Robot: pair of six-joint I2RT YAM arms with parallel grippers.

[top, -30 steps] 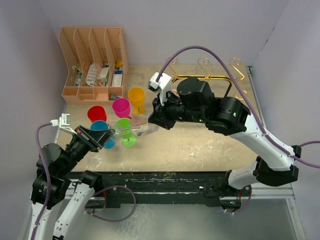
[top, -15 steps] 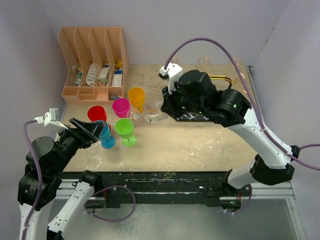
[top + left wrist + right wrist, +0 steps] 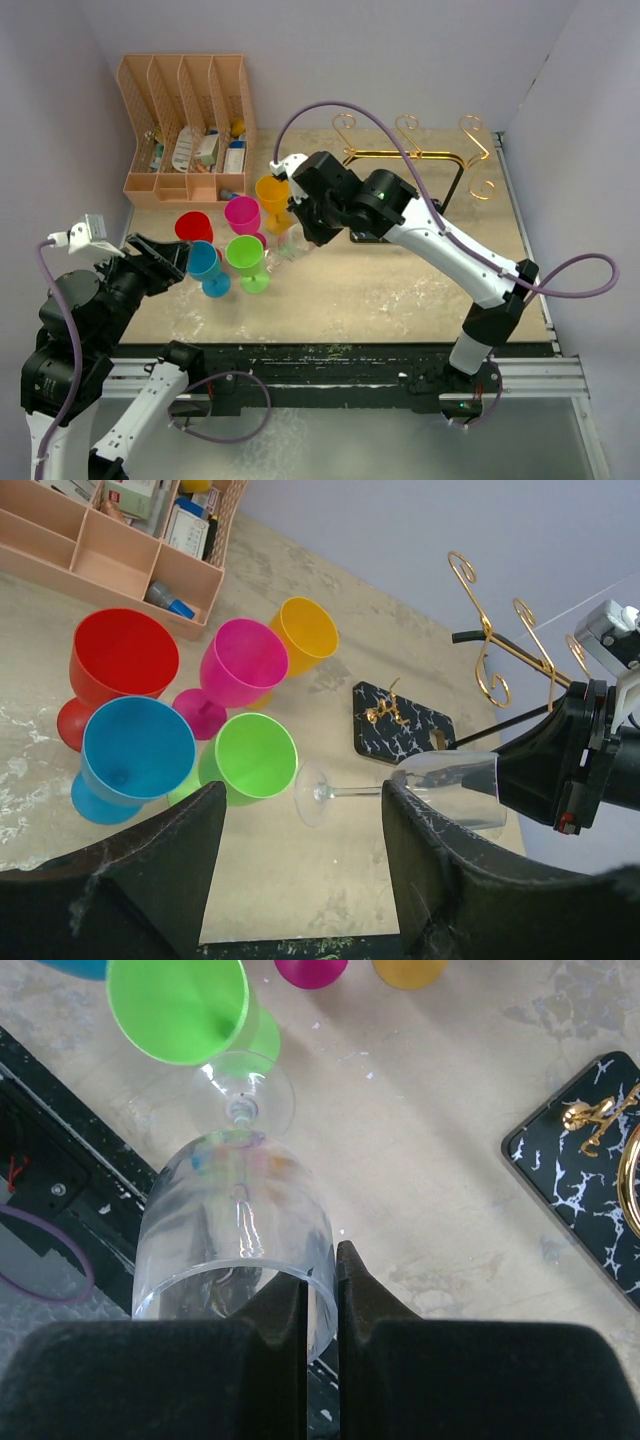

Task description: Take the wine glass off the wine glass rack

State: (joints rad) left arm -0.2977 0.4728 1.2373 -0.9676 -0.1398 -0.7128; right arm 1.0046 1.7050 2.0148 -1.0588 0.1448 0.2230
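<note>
We see a worn beige surface (image 3: pixel 400 290) that carries everything. On it stands the wine glass rack (image 3: pixel 410 155), a gold wire frame ending in spiral curls, on a flat black base (image 3: pixel 405 730) veined with white. Well to the left of the rack sits an orange slotted file organiser (image 3: pixel 180 188) stuffed with small packets. Their labels are too small for us to read.

The right claw (image 3: pixel 320 1285) reaches in just left of the rack's base. Its fingers are pressed together on the rim of the wine glass (image 3: pixel 235 1230), pinching the bowl's wall between them. The left claw (image 3: pixel 300 805) hangs farther left of the rack, beyond the goblets, spread wide and holding nothing.

Between the rack and that claw stand five plastic goblets: the red goblet (image 3: pixel 125 655), blue goblet (image 3: pixel 138 750), pink goblet (image 3: pixel 243 663), green goblet (image 3: pixel 255 755) and yellow goblet (image 3: pixel 305 635).

The wine glass is clear and off the rack's hooks. It lies sideways in the right claw's grip, just left of the base, with its foot pointing away from the rack; whether it touches the surface we cannot tell
</note>
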